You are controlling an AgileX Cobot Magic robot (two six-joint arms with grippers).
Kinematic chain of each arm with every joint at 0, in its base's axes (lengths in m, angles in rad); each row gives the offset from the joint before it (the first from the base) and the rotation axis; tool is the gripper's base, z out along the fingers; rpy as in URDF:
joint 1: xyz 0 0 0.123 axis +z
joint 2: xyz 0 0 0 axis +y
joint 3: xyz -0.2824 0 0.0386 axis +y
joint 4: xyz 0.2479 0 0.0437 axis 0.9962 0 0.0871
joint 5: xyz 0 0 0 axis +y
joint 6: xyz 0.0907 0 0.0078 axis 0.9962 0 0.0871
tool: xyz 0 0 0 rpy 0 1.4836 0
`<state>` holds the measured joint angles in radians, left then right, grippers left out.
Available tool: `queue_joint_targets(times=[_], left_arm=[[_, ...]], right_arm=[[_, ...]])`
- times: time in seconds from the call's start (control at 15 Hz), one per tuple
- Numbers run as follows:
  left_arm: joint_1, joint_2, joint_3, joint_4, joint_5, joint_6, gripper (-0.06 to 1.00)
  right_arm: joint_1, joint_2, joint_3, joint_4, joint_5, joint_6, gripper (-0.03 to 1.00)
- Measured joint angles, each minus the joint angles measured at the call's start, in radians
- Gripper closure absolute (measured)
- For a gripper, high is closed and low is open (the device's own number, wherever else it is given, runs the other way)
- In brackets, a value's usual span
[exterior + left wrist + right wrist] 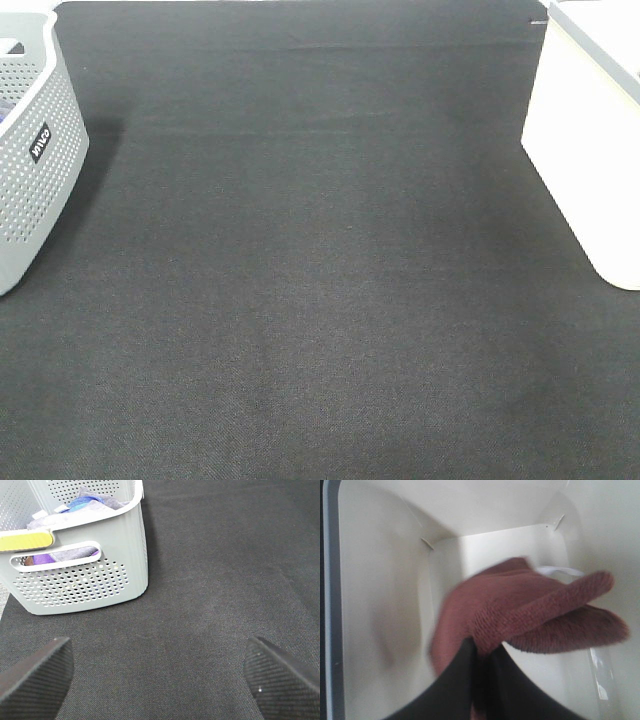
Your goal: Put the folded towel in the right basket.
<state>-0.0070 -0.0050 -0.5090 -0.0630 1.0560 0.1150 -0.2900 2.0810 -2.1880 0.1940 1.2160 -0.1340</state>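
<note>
In the right wrist view my right gripper (481, 662) is shut on the folded reddish-brown towel (520, 610) and holds it hanging inside the right basket (385, 580), above its pale floor. The towel droops and looks blurred. In the exterior high view only the white outer wall of the right basket (585, 140) shows at the right edge; the towel and both grippers are out of that view. My left gripper (160, 672) is open and empty above the dark mat, near the grey basket.
A grey hole-patterned basket (30, 160) with a black label stands at the left and holds blue and purple cloths (85, 505). A dark mat (320, 280) covers the table between the two baskets.
</note>
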Motion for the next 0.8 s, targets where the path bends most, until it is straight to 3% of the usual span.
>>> queue_joint_targets(times=[0.27, 0.33, 0.53, 0.8], left_arm=[[0.0, 0.0, 0.0, 0.0, 0.0, 0.0, 0.07], [0.0, 0.0, 0.0, 0.0, 0.0, 0.0, 0.07], [0.0, 0.0, 0.0, 0.0, 0.0, 0.0, 0.07], [0.0, 0.0, 0.0, 0.0, 0.0, 0.0, 0.07]], right_arm=[[0.0, 0.008, 0.0, 0.015, 0.0, 0.066, 0.3], [0.0, 0.008, 0.0, 0.042, 0.0, 0.072, 0.24], [0.007, -0.026, 0.0, 0.169, 0.0, 0.072, 0.2], [0.146, -0.092, 0.0, 0.084, 0.0, 0.072, 0.2]])
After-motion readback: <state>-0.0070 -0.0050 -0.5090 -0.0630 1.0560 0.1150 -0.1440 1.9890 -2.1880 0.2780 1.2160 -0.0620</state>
